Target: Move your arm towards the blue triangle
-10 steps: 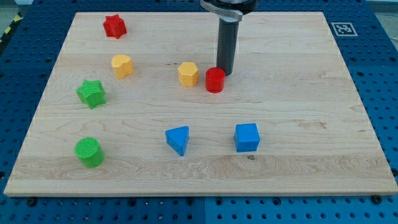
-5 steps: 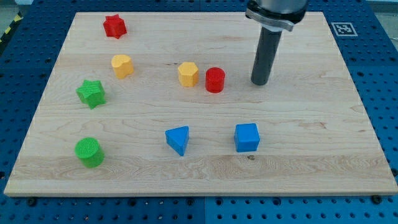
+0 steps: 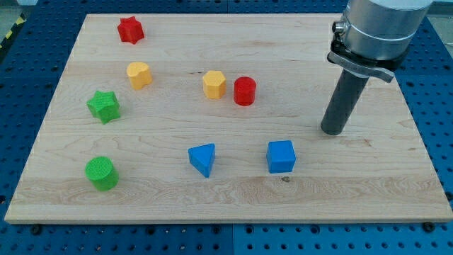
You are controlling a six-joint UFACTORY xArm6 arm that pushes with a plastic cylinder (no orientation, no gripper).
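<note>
The blue triangle lies on the wooden board near the view's bottom, left of centre. My tip rests on the board at the view's right, well to the right of the triangle and slightly above it. The blue cube sits between them, closer to my tip, down and to its left.
A red cylinder and a yellow hexagon sit side by side at mid-board. A second yellow block, a red star, a green star and a green cylinder lie at the view's left.
My tip has moved from beside the red cylinder to the view's right and down, ending right of the blue cube. No block has moved.
</note>
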